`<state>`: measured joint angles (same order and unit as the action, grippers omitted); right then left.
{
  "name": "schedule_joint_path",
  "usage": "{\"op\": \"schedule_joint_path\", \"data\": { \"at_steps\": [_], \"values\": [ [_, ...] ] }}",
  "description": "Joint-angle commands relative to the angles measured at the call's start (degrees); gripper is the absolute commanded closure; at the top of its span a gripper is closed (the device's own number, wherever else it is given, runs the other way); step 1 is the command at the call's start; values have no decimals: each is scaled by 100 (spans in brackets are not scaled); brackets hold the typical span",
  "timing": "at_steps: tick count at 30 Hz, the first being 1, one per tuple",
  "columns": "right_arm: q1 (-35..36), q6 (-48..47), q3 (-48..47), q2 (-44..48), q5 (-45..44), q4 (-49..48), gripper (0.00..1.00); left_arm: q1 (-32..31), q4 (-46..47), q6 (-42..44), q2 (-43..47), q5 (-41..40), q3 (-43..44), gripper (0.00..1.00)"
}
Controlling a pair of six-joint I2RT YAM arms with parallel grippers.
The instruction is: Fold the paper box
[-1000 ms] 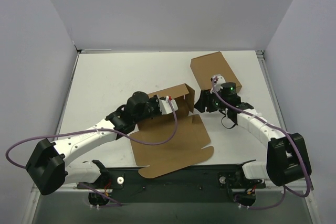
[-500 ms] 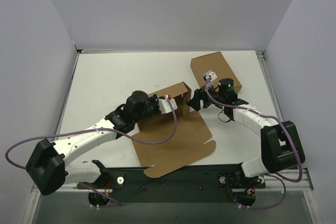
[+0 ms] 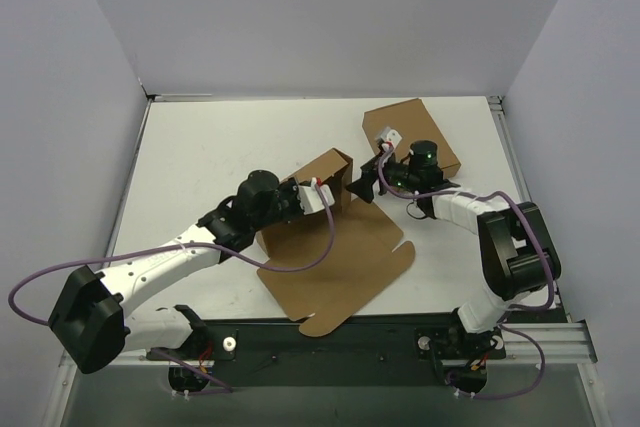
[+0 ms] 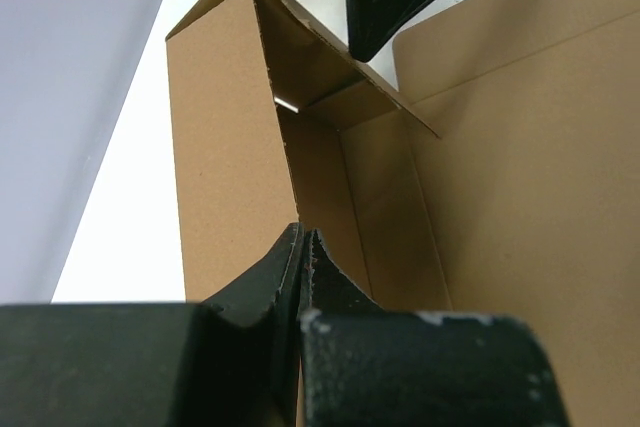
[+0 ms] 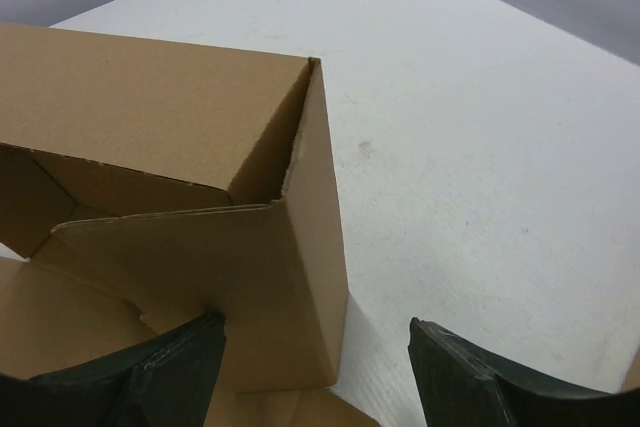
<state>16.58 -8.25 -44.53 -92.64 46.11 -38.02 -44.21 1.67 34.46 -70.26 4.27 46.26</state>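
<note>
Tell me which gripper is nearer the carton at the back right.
Right. The right gripper is open just in front of the carton, at a raised corner of the paper box. The left gripper is farther left, shut on that box's wall.

No readable text, labels, brands or numbers in any view; paper box (image 3: 335,257) and carton (image 3: 425,125) plain brown

Brown paper box (image 3: 340,267) lies half-erected, far walls upright.
</note>
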Motion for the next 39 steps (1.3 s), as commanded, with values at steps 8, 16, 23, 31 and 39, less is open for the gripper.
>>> {"op": "schedule_joint_path", "data": {
  "at_steps": [8,16,23,31,39],
  "values": [
    [38,-1487,-1381,-368,1716,506,24,105,-440,-185,39,337,226,100],
    [65,-1618,-1971,-737,2236,1200,25,114,-475,-202,91,329,252,100],
    [231,-1355,-1752,-589,1350,885,28,210,-659,-615,-5,293,831,63],
    [636,-266,-1629,-588,-363,383,60,228,-1037,-844,12,-66,1710,19],
    [1391,-27,-1760,-176,-2157,1576,100,70,-1573,-203,-111,-664,1878,15]
  ]
}}
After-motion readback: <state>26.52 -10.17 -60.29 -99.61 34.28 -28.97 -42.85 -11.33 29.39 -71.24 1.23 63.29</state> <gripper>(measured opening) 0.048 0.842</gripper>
